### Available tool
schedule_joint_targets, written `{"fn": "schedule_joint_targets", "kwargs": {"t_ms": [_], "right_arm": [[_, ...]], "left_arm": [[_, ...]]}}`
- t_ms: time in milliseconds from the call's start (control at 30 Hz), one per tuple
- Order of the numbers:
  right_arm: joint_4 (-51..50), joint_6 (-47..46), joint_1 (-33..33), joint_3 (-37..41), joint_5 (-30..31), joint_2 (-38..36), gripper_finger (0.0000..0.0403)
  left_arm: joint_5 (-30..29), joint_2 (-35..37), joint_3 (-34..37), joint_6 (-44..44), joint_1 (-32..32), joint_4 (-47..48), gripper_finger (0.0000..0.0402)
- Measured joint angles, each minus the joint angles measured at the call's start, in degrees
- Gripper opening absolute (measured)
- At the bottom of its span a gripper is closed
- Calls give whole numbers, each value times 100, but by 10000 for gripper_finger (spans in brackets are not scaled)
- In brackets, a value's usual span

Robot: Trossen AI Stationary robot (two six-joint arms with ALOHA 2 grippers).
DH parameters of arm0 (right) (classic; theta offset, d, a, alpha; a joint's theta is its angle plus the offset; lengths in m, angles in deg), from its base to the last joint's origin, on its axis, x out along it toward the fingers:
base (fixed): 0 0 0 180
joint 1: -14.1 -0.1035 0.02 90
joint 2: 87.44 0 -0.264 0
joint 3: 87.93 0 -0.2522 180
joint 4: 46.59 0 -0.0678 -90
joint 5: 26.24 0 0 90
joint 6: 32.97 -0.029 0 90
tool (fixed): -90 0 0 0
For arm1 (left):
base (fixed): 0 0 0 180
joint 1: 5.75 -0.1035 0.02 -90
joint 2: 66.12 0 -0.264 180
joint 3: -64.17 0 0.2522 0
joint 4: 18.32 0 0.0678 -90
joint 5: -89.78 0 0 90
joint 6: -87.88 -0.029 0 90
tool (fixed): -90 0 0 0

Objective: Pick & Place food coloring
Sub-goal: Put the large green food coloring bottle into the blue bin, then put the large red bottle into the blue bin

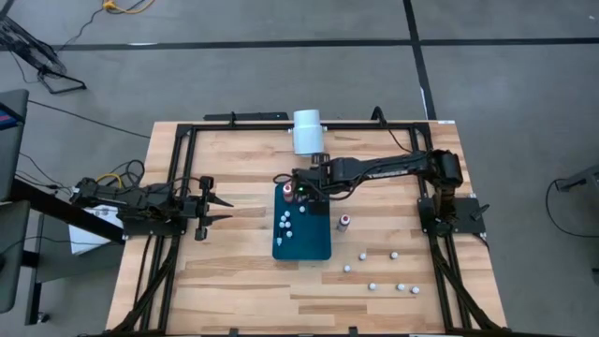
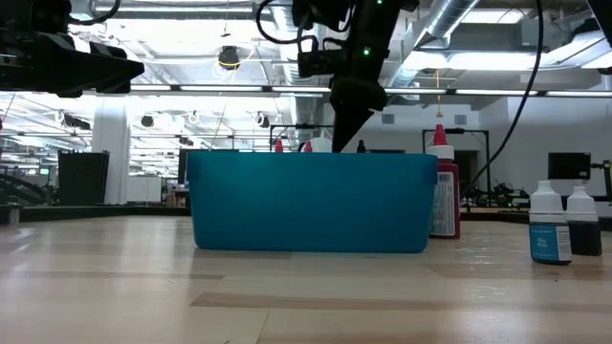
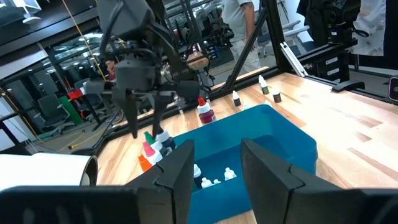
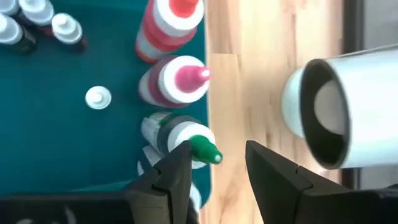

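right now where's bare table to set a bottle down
Bare wood lies between the left gripper and the teal bin, and along the front edge left of the bin. Crowded: loose small bottles on the right, and the bin's back end, where the right gripper hovers.

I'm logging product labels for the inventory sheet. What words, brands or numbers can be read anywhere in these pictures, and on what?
No text reads clearly in any view.
Red bottle beside the teal bin: printed label, too small to read.
Small blue-labelled bottle: print on the label, blurred, unreadable.
Dark small bottle beside it: no print can be made out.
White cylinder: no print visible.
Bottles with red, pink and green tips in the bin: no labels facing the camera.
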Motion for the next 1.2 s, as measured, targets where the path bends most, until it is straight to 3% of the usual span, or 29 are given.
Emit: {"fn": "schedule_joint_targets", "kwargs": {"t_ms": [333, 567, 900, 1200], "right_arm": [[-225, -94, -180, -7, 73, -465, 160], [-988, -584, -402, 0, 264, -1017, 175], [-2303, -2913, -850, 0, 16, -1558, 207], [-2598, -4951, -1366, 0, -594, -1596, 227]], "left_arm": [[2, -2, 2, 0, 0, 2, 123], [2, -2, 2, -7, 1, 1, 123], [0, -2, 1, -4, 2, 0, 123], [0, -2, 1, 1, 0, 0, 123]]}}
